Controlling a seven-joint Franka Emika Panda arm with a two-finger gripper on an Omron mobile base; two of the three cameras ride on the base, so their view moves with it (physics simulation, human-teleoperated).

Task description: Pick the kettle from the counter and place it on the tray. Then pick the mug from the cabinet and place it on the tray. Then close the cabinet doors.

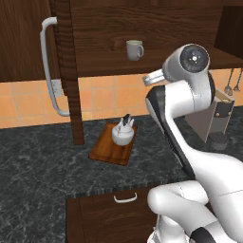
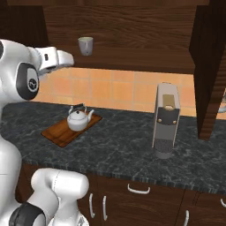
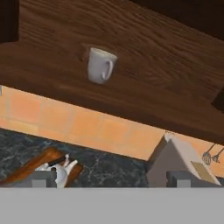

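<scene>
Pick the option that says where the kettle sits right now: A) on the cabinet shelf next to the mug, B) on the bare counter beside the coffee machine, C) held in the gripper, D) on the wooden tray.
D: the kettle rests upright on the tray, while the mug stands alone on the cabinet shelf.

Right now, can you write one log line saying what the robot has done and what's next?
kettle: on tray | mug: in cabinet, untouched | cabinet doors: open | gripper: open, facing mug | next: grab mug
</scene>
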